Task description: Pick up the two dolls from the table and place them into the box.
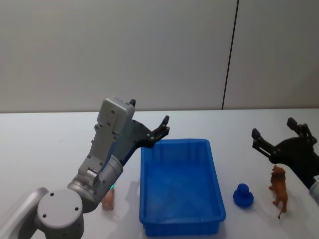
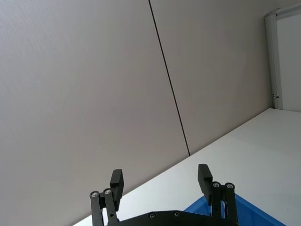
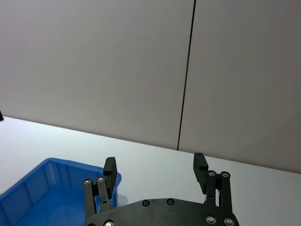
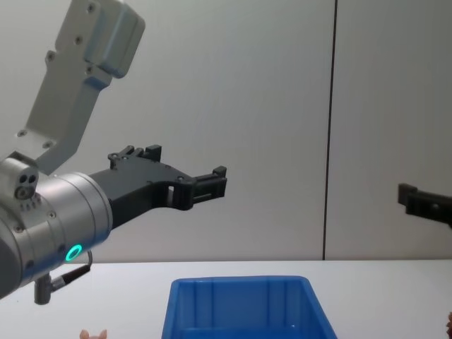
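Note:
The blue box (image 1: pixel 216 180) stands in the middle of the white table (image 1: pixel 50 144). The pale pink doll (image 1: pixel 108 199) stands left of the box, partly hidden behind my left arm; its tips (image 4: pixel 92 333) peek up in the chest view. The reddish-brown doll (image 1: pixel 279 189) stands right of the box. My left gripper (image 1: pixel 149 115) hangs open and empty high over the box's far left corner (image 2: pixel 160 179). My right gripper (image 1: pixel 273 128) is open and empty, raised above and behind the brown doll (image 3: pixel 155 165).
A small blue toy (image 1: pixel 243 195) sits between the box and the brown doll. The grey wall with a dark seam (image 1: pixel 229 59) closes the back of the table. Bare tabletop lies to the far left and behind the box.

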